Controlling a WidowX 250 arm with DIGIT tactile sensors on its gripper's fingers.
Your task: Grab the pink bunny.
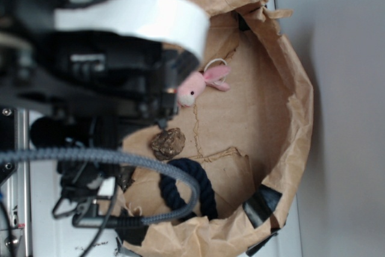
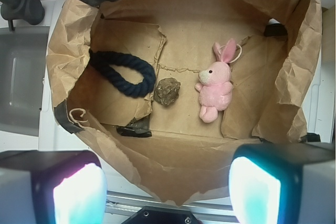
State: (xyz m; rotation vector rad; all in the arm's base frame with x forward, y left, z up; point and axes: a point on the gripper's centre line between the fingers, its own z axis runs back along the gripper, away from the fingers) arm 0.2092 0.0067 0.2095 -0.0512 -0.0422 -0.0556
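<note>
1. The pink bunny (image 2: 215,87) lies on its side on the floor of a crumpled brown paper bag (image 2: 294,72), right of centre in the wrist view, ears toward the far wall and a pale loop ring (image 2: 237,52) beside them. It touches neither neighbour, which leaves room on both flanks for a finger.
2. The gripper (image 2: 168,190) is spread wide: its two fingers (image 2: 79,192) frame the lower corners of the wrist view with a broad gap between them and nothing held. It hangs above the near rim of the bag, well clear of the bunny, a stance that suits lining up before a descent.
3. A brown lumpy object (image 2: 167,91) sits just left of the bunny, apart from it; a dark navy rope loop (image 2: 123,73) lies farther left on a torn paper flap.
4. In the exterior view the arm (image 1: 96,64) covers the left half of the frame and hides part of the bunny's body; only head and ears show. The fingertips cannot be made out there.
5. The finger pads glow cyan and pink in the wrist view, and their surface detail is blurred.
</note>
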